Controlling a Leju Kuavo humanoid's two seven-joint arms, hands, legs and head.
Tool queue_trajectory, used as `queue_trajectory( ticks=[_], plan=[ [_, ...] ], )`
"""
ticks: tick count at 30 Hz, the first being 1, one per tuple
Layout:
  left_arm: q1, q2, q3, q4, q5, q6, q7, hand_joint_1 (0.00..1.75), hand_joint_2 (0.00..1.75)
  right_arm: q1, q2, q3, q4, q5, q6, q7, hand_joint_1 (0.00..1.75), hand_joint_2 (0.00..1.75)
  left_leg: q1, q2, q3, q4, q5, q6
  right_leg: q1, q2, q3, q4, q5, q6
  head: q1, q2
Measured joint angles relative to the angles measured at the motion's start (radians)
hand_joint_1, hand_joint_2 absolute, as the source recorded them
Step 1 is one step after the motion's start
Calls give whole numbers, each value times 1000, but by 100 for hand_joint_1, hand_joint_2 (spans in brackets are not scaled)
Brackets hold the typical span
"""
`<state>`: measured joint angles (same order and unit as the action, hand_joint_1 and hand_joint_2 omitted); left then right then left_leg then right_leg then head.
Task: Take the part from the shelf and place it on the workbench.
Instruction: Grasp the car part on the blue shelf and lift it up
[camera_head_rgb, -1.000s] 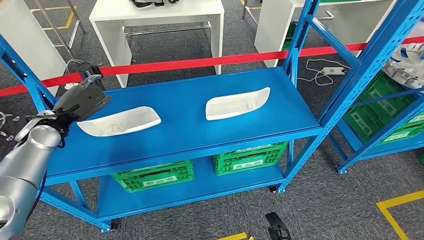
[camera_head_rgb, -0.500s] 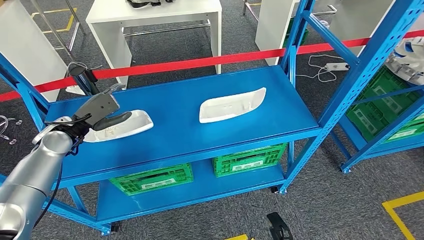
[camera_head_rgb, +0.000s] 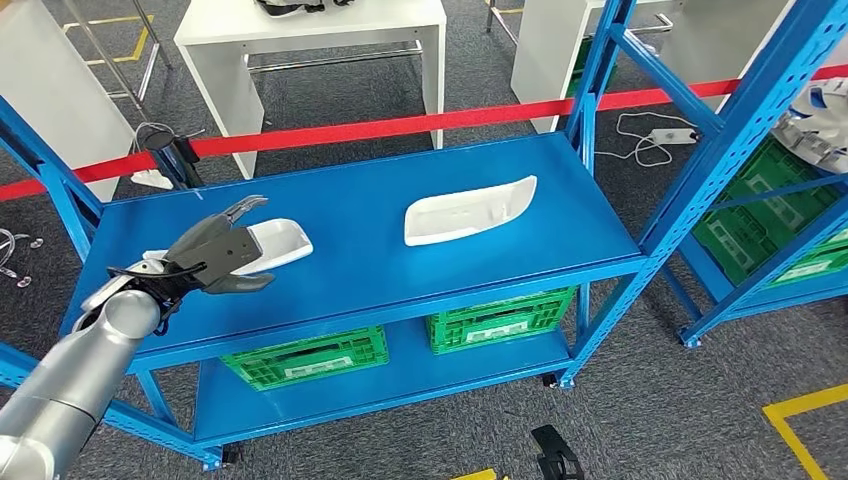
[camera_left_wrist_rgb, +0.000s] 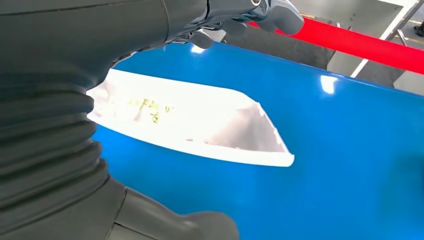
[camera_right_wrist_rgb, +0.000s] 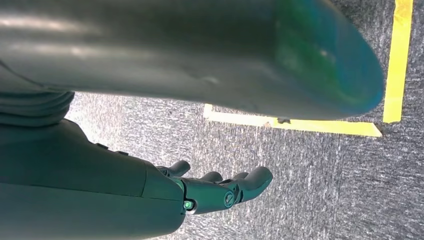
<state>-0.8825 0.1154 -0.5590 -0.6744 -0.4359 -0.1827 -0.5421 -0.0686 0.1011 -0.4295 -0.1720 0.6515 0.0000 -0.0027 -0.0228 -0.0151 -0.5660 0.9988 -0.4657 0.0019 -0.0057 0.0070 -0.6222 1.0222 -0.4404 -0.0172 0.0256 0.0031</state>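
Left hand (camera_head_rgb: 218, 258) now lower over part (camera_head_rgb: 272, 241), fingers spread.

Our left arm (camera_head_rgb: 75, 365) reaches up from the lower left toward the left end of the shelf's top level. Our left hand (camera_head_rgb: 215, 258) is open there, fingers (camera_head_rgb: 243, 208) spread and curved, thumb apart below them. Our right hand (camera_right_wrist_rgb: 215, 190) hangs low, fingers loosely extended, holding nothing.
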Motion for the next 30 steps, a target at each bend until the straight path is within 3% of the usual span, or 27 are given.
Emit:
queue_trajectory(
  ticks=[4, 9, 12, 21, 30],
  plan=[
    [10, 4, -24, -9, -20, 41, 22, 0, 175, 0, 0, 0, 0, 0, 0, 0, 0, 0, 0, 0, 0, 0, 0, 1, 0, 0, 1, -1, 0, 0, 0, 0],
    [23, 2, -86, -11, -191, 306, 128, 0, 175, -1, 0, -1, 0, 7, 1, 2, 0, 0, 0, 0, 0, 1, -1, 1, 0, 0, 1, -2, 0, 0, 0, 0],
    [37, 0, -130, -5, -263, 402, 180, 0, 175, -4, 0, -1, 0, 14, 3, 6, 0, 0, 0, 0, 0, 1, -1, 1, -1, 0, 1, -2, 0, 0, 0, 0],
    [54, -6, -200, 46, -380, 515, 241, 0, 175, -8, 0, -1, 0, 29, 5, 19, 0, 0, 0, 0, 0, 1, -1, 0, 0, 0, 1, -2, 0, 0, 0, 0],
    [55, -18, -232, 111, -408, 486, 246, 0, 175, -14, 0, -1, 0, 34, 9, 19, 0, 0, 0, 0, 0, 1, -1, 0, -1, 0, 1, -2, 0, 0, 0, 0]
  ],
)
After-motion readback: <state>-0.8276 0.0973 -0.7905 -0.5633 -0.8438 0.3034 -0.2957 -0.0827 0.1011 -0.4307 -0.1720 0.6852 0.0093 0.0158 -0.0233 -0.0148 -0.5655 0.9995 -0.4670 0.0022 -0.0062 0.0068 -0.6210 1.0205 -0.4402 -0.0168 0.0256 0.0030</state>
